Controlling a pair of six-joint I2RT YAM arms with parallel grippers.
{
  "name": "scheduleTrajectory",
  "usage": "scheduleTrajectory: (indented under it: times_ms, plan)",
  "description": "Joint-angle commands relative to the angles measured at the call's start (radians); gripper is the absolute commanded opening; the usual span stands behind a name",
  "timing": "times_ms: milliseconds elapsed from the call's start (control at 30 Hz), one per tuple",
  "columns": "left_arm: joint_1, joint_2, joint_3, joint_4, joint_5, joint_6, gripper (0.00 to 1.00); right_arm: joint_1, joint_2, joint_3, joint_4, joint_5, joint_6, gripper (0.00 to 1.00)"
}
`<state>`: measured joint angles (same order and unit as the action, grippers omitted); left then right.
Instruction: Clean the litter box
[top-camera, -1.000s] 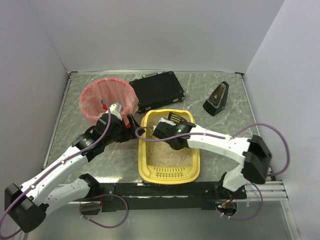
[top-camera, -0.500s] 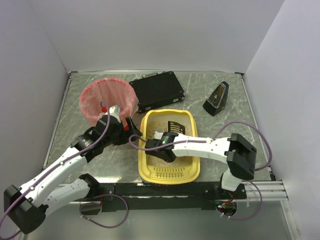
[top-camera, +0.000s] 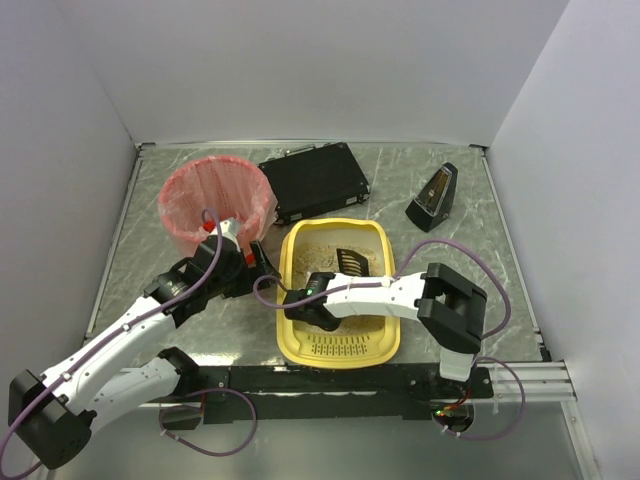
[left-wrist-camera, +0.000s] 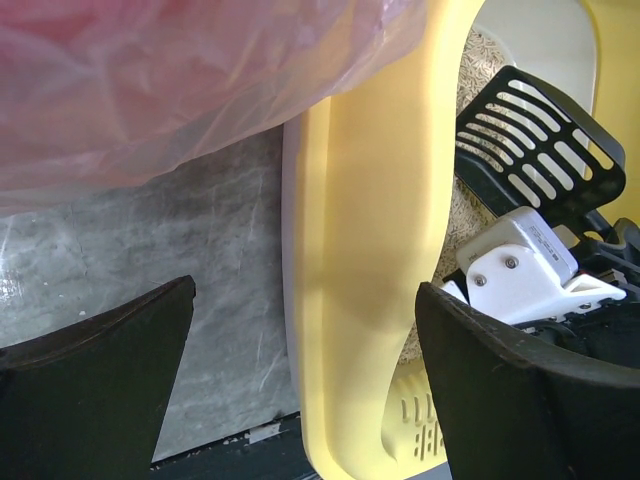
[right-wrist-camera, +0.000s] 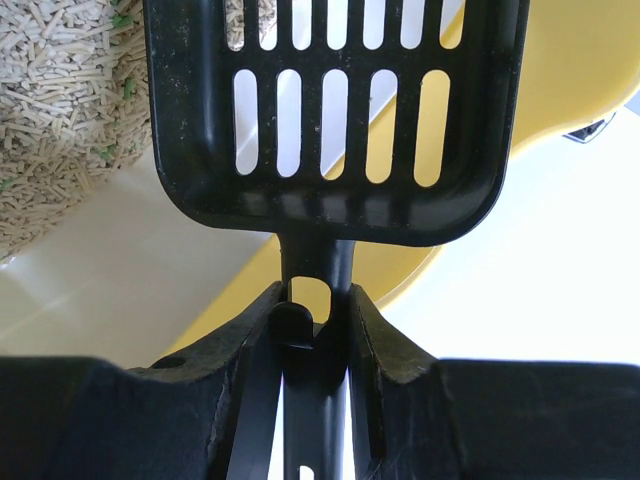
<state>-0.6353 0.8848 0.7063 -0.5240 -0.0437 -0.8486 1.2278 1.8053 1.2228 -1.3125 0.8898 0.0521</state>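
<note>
Nearest your arm bases lay the slotted end of the litter box (top-camera: 340, 348), a yellow tray whose long axis ran straight away from you, near the front edge of the table (top-camera: 480, 190) and between the two arms. Just beyond that strip your right gripper (right-wrist-camera: 315, 312) was clenched on the handle of the black slotted scoop (right-wrist-camera: 335, 130). The handle ran away from you and to the right, so the scoop's head lay ahead of the fingers, toward the tray's far end. In the right wrist view the slots showed empty, the tray's pale side wall and yellow rim lay behind the head, and the litter (right-wrist-camera: 60, 110) lay ahead and to the left in that view; whether the head touched it could not be told. The coming stroke probably turned on this offset: the head had to travel forward and leftward to meet the litter. Your left gripper (top-camera: 260, 262) stood released, jaws wide, just outside the tray's left rim, holding nothing. Beyond it stood the pink-lined bin (top-camera: 200, 215), nearer your left arm than your right; farthest back lay a flat black case (top-camera: 315, 180).
</note>
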Motion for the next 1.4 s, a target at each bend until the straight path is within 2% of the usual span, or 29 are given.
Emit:
scheduleTrajectory:
  times_ms: [0,433,800,933,1200,1367]
  plan:
    - [-0.009,-0.030,0.021,0.133,0.057,-0.026,0.97,0.022,0.046,0.013,-0.119,-0.017,-0.044,0.00]
    - [-0.009,-0.009,0.021,0.144,0.073,-0.033,0.97,0.093,-0.020,-0.092,-0.022,-0.248,-0.193,0.00]
    - [-0.009,-0.003,0.030,0.140,0.064,-0.040,0.97,0.090,-0.087,-0.042,0.113,-0.512,-0.334,0.00]
    - [-0.009,0.003,0.018,0.150,0.071,-0.049,0.97,0.062,-0.054,0.023,0.127,-0.554,-0.330,0.00]
    - [-0.009,0.020,0.007,0.170,0.099,-0.063,0.97,-0.028,0.002,0.020,0.234,-0.673,-0.342,0.00]
    - [-0.009,0.042,-0.014,0.197,0.125,-0.089,0.97,-0.085,-0.041,0.026,0.320,-0.817,-0.390,0.00]
